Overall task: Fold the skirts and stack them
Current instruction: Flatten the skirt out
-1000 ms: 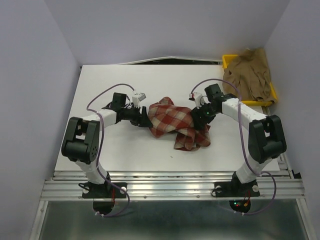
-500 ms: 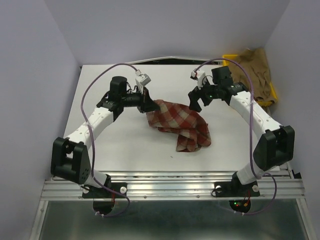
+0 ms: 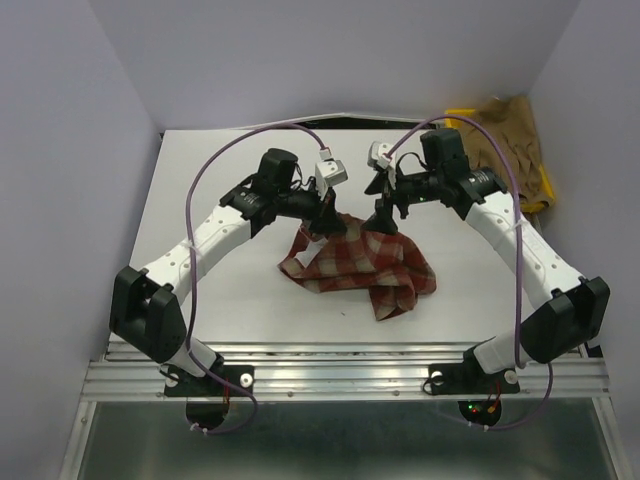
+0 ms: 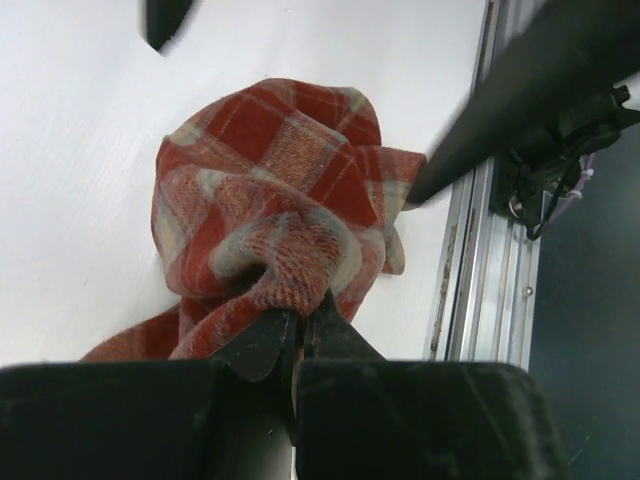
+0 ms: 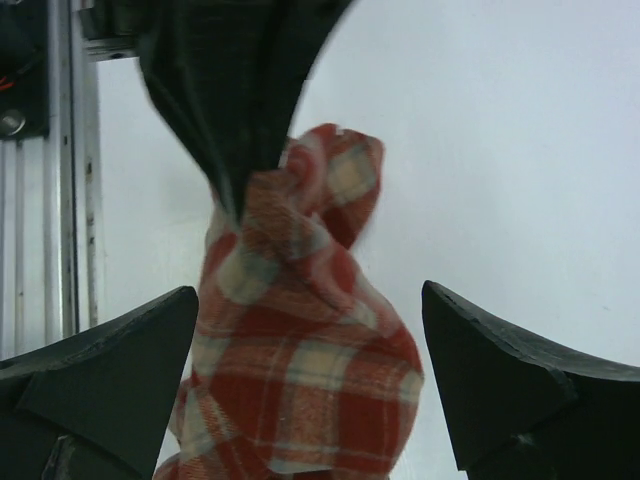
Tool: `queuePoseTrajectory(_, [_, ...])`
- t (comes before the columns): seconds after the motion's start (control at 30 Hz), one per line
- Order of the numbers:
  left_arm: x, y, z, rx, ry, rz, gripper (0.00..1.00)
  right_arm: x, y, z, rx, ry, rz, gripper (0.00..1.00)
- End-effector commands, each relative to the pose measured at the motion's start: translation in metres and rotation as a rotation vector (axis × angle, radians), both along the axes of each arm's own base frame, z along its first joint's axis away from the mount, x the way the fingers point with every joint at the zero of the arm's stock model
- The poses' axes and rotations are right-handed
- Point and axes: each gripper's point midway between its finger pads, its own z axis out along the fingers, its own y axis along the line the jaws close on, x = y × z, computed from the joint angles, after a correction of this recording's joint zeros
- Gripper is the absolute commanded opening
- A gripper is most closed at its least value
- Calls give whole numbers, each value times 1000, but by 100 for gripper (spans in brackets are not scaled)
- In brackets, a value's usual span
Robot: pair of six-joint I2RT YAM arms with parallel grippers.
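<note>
The red-and-cream plaid skirt [image 3: 362, 268] lies crumpled mid-table, one edge pulled up into a peak. My left gripper [image 3: 325, 216] is shut on that peak; the left wrist view shows the jaws [image 4: 298, 322] pinching a fold of the plaid skirt [image 4: 270, 190]. My right gripper [image 3: 386, 214] hangs open just to the right, over the raised cloth. In the right wrist view its fingers [image 5: 110, 365] stand wide apart on either side of the plaid skirt [image 5: 300, 370], not touching it. The tan-brown skirt [image 3: 505, 140] lies heaped at the back right.
A yellow tray [image 3: 459, 120] sits under the tan skirt in the back right corner. The white table [image 3: 220, 300] ends at a metal rail [image 3: 340, 375] along the near side. Purple cables arc above both arms.
My left gripper shut on the plaid skirt's edge, lifted it and carried it rightward. My right gripper let go, opened wide and came back beside the left one.
</note>
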Motion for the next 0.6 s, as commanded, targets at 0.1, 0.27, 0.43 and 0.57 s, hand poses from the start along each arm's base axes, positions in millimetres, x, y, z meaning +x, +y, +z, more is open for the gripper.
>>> queuePoseTrajectory(0.1, [-3,-2,28,-21,-106,-89,0,-39,16,-16,-39,-46,170,90])
queuePoseTrajectory(0.27, [-27,1,20,-14,-109,-217,3,-38,29,-27,-67,-82,217,86])
queuePoseTrajectory(0.43, [-38,2,12,-3,-121,-261,3,-31,39,-29,-49,-72,218,82])
queuePoseTrajectory(0.57, [-40,2,7,15,-137,-274,3,-39,52,-27,-35,-73,252,78])
